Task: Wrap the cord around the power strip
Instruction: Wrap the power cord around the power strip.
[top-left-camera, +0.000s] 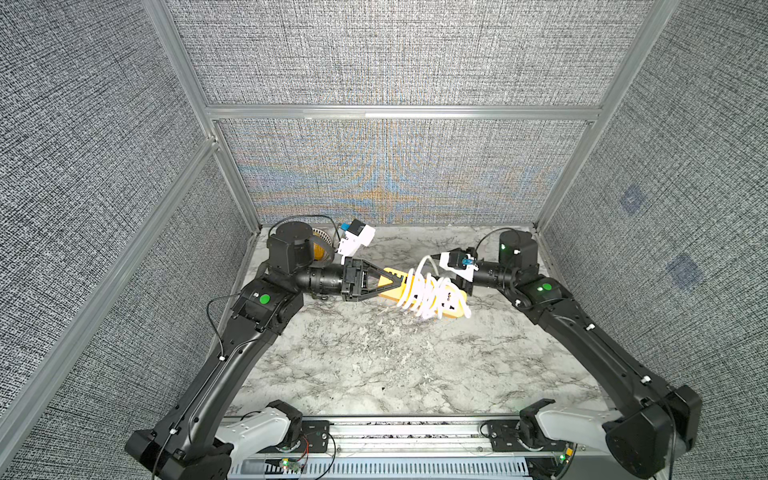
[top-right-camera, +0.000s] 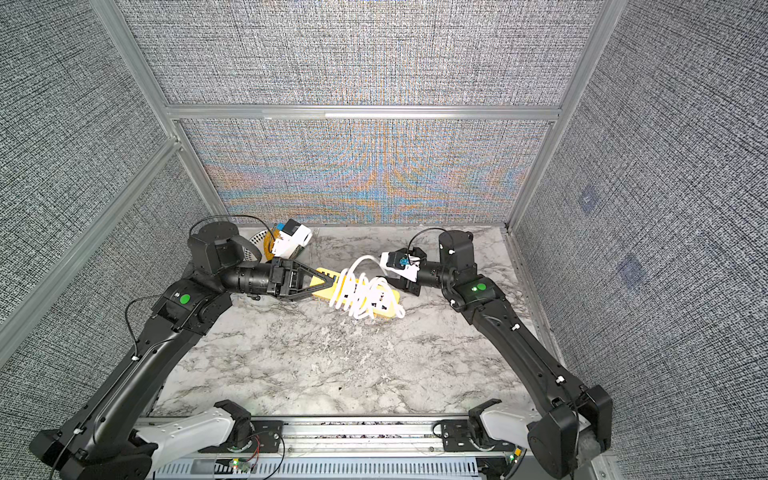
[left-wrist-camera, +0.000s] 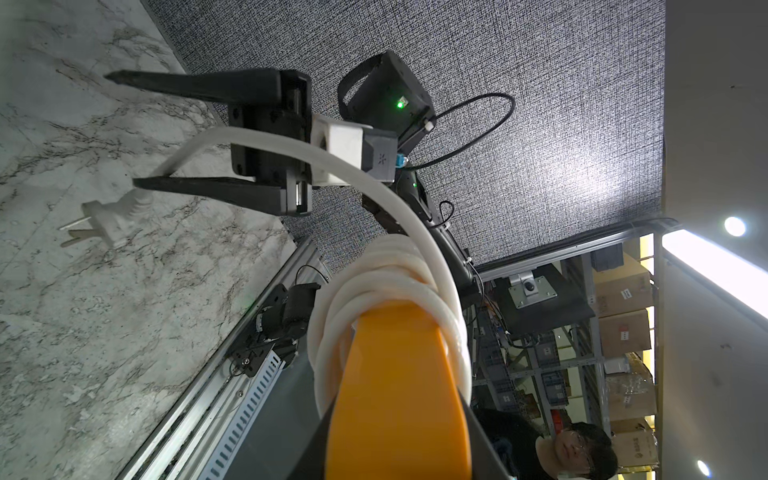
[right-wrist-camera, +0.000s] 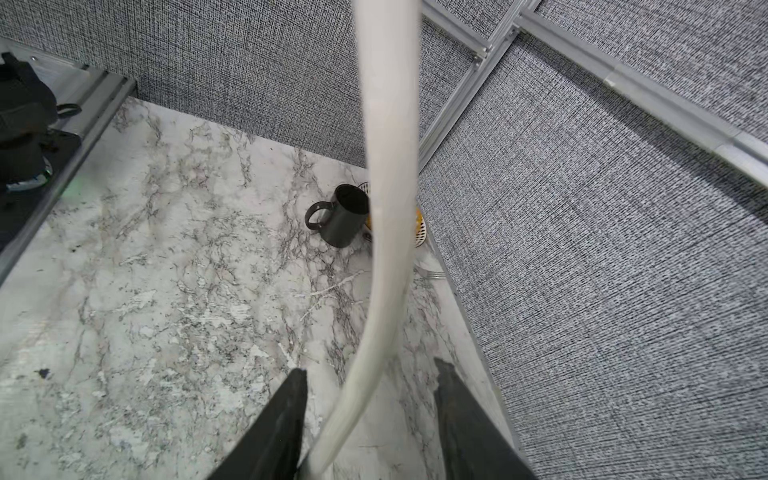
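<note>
Power strip (left-wrist-camera: 399, 395) is clamped in left pincer (top-left-camera: 403, 283), long axis directed toward right pincer (left-wrist-camera: 120, 129), whose jaws are parted around the cord (right-wrist-camera: 386, 232).

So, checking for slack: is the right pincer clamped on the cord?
No, the right pincer is open; the cord passes between its spread jaws.

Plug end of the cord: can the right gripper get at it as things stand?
Probably yes. The right gripper is open with the cord running loose between its jaws, and the plug sits just past its tips, nothing covering it. It would only need to slide along the cord.
</note>
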